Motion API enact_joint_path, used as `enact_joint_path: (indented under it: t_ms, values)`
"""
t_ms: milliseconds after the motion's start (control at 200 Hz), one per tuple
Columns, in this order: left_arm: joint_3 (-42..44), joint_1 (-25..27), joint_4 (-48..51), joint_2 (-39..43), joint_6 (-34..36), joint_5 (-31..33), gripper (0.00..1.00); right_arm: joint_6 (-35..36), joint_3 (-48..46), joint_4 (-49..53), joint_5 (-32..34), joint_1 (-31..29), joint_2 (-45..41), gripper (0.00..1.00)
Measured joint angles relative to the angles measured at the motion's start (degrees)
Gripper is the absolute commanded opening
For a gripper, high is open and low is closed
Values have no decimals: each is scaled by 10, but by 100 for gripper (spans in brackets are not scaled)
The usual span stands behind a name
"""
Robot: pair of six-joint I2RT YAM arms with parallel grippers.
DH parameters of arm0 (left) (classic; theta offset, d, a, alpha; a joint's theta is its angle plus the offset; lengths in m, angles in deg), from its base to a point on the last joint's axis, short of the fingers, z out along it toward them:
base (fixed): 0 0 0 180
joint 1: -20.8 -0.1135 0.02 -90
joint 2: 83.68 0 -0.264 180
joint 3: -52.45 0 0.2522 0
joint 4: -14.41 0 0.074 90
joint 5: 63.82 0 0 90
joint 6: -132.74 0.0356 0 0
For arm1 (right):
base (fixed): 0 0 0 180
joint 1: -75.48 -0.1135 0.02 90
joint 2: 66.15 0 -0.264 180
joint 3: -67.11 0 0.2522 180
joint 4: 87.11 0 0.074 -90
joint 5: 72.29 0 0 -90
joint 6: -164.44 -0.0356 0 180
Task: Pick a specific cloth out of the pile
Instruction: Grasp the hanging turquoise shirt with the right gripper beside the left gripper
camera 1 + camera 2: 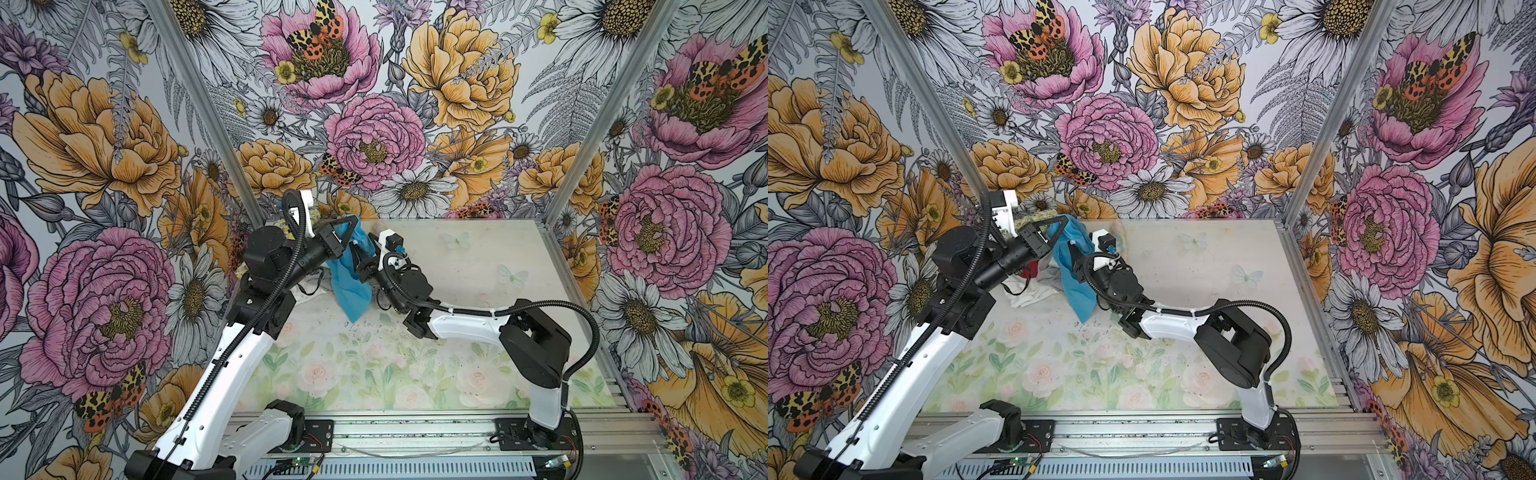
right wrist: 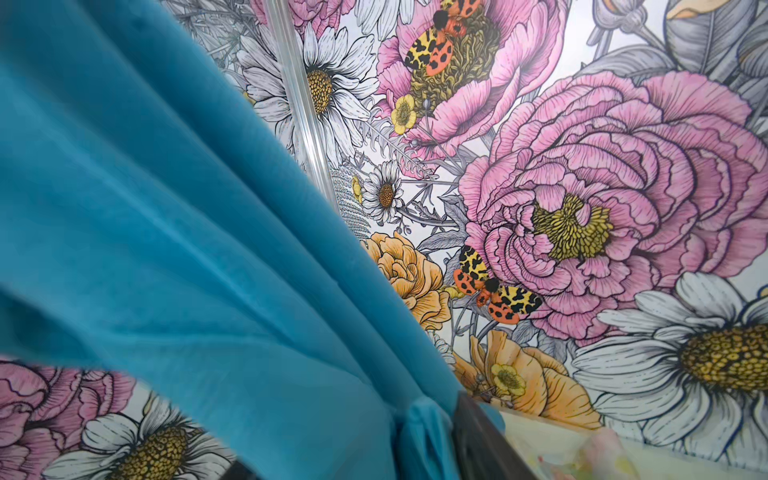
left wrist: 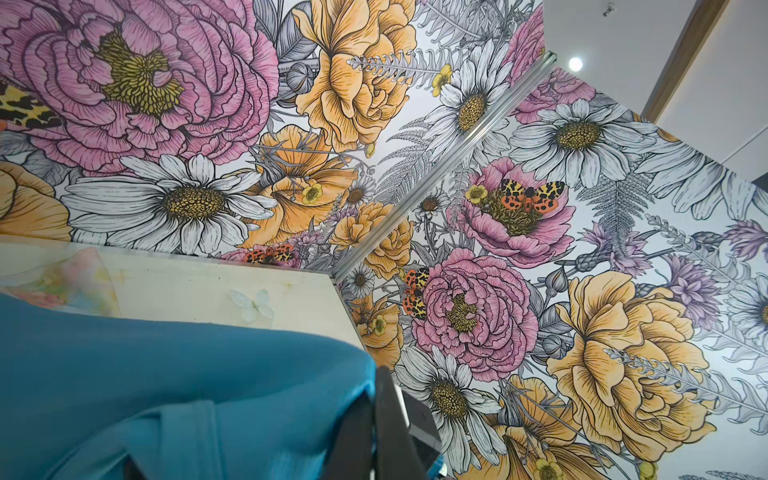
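Closest to both wrist cameras, the cloth (image 2: 166, 249) hangs beside the pile (image 1: 1034, 286), pinched near its top by the raised, outstretched left gripper (image 1: 351, 244); the right gripper (image 1: 360, 262) reaches across against it, grip unclear.

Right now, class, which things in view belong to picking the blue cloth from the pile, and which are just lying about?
Job: the cloth, held up in the left pincer; the right pincer, closing on it; the pile beside it.
Lying about: pale butterfly on the table; flowered walls.
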Motion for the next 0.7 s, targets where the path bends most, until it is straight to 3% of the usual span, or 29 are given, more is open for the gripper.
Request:
enact_joint_path:
  t_ms: [60, 185, 630, 700]
  values:
    - [4, -1, 13, -2, 5, -5, 0, -2, -3, -5, -1, 0, 0, 29]
    - [7, -7, 38, -9, 22, -20, 0, -11, -22, -9, -3, -1, -1, 0]
    - [20, -55, 106, -27, 93, -79, 0, -56, -56, 57, 5, -1, -47, 0]
    - [22, -62, 110, -30, 107, -89, 8, -62, -56, 80, 7, -1, -63, 0]
